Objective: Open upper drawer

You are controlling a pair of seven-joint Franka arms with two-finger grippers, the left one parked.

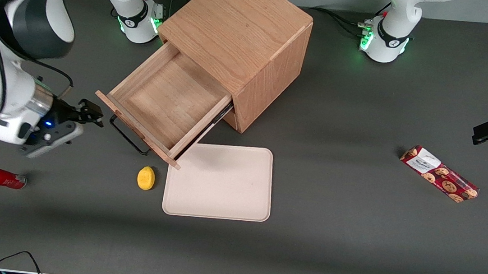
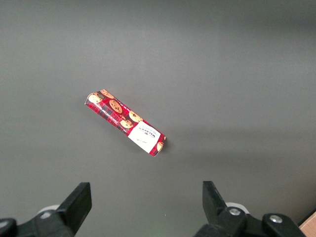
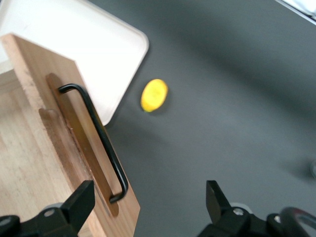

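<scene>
Drawer (image 1: 170, 102) pulled well out of the cabinet (image 1: 240, 41), interior bare, handle (image 1: 128, 136) facing the working arm's end of the tabletop (image 1: 349, 257). Opening step judged essentially done; next move likely just backing clear without catching the handle. Tool (image 1: 91, 114) released, fingers spread and holding nothing, just beside the handle, not touching. Arm high and reaching straight down, wrist above the drawer front's level. Lemon (image 1: 146, 177) and tray (image 1: 221, 182) near, nearer the camera.

End effector (image 1: 92, 114) beside upper drawer (image 1: 168, 102)
</scene>
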